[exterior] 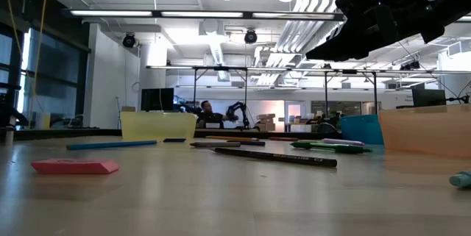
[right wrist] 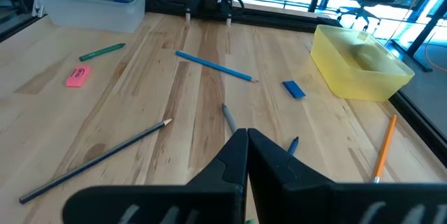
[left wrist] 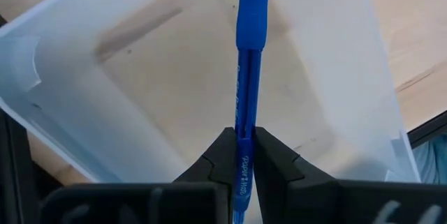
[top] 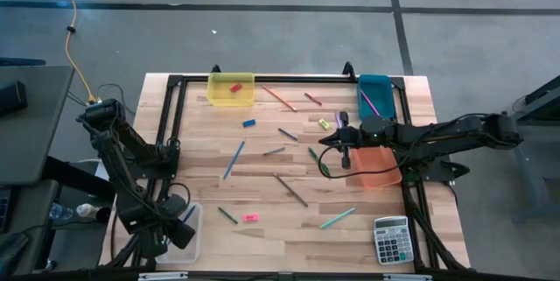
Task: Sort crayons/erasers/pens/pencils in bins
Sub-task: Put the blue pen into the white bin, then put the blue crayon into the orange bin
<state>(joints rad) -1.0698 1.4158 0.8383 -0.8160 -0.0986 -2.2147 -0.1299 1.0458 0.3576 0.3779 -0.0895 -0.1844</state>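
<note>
My left gripper (left wrist: 242, 155) hangs over the clear bin (left wrist: 140, 77) at the table's near left corner, shut on a blue pen (left wrist: 250, 15). The clear bin (top: 187, 235) also shows in the high view, under that arm. My right gripper (right wrist: 246, 146) is shut and holds nothing; it hovers over the table beside the orange bin (top: 378, 167). A yellow bin (top: 231, 89) with a red eraser (top: 234, 88) and a teal bin (top: 376, 95) stand at the far edge. Blue (top: 249, 123), pink (top: 250, 217) and yellow (top: 324, 123) erasers lie on the wood. My left gripper pinches the blue pen's printed barrel (left wrist: 244, 162) between its two fingers. The fingers come from above, pointing down, and the pen lies across them. It is held about level with its rubber grip end (left wrist: 251, 21) out to the side over the clear bin. Its tip is out of frame.
Pencils, pens and crayons lie scattered over the table's middle, among them a blue stick (top: 234, 159), a dark one (top: 290, 190) and a teal one (top: 337, 219). A grey calculator (top: 391, 240) sits at the near right corner. A black frame (top: 262, 78) borders the table.
</note>
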